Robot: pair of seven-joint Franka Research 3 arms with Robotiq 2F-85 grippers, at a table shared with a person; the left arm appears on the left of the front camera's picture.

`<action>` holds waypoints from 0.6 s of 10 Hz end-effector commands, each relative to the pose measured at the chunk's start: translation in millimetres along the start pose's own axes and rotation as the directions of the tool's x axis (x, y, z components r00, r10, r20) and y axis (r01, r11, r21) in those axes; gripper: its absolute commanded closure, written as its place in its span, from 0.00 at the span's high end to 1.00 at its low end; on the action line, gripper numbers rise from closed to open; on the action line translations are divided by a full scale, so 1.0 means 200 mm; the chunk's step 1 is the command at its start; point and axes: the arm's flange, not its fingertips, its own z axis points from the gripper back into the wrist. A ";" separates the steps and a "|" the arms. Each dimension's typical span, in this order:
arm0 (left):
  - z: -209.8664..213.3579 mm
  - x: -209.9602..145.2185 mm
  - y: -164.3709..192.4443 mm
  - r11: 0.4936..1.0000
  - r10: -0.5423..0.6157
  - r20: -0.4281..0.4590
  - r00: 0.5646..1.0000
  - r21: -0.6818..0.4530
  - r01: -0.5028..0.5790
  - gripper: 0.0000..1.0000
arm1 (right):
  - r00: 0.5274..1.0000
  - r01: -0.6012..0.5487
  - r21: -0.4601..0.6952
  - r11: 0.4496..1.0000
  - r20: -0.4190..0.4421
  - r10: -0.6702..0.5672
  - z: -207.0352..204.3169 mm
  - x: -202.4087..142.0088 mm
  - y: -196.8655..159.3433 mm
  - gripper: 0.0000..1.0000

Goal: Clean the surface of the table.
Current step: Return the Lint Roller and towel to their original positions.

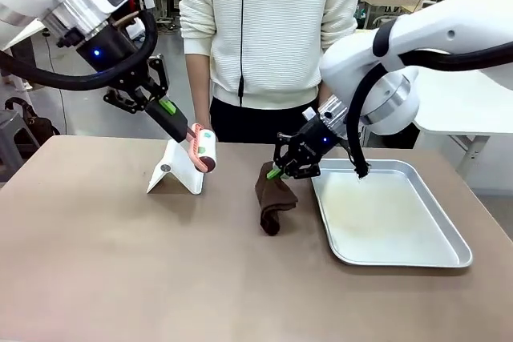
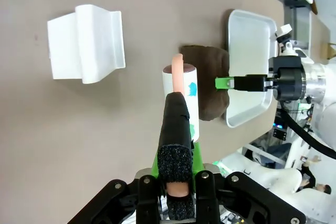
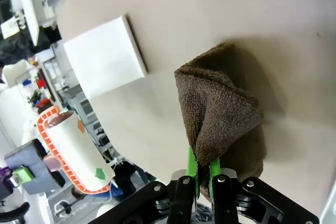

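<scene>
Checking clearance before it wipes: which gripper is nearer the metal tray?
Right. The right gripper, shut on the brown cloth, hangs just off the silver tray's left side. The left gripper, holding the lint roller, is farther left, above the white stand.

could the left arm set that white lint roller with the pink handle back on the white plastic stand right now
Probably yes. The left gripper holds the white lint roller with the pink handle just above and beside the white plastic stand, with nothing between them; the brown cloth lies farther off.
</scene>
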 end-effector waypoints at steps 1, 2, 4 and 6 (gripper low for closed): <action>0.05 0.03 0.00 0.999 0.027 0.022 0.999 0.016 -0.028 0.22 | 0.998 0.057 0.007 0.998 0.009 -0.057 0.00 0.08 0.05 0.09; 0.04 0.05 0.02 0.999 0.031 0.016 0.999 0.009 -0.031 0.22 | 0.997 0.069 0.026 0.997 0.020 -0.070 -0.01 0.10 0.04 0.09; 0.02 0.04 0.04 1.000 0.016 0.009 1.000 -0.004 -0.016 0.22 | 0.999 0.036 0.011 0.999 0.003 -0.036 -0.01 0.07 0.00 0.09; 0.02 0.04 0.04 1.000 0.016 0.009 1.000 -0.004 -0.016 0.22 | 0.999 0.036 0.011 0.999 0.003 -0.036 -0.01 0.07 0.00 0.09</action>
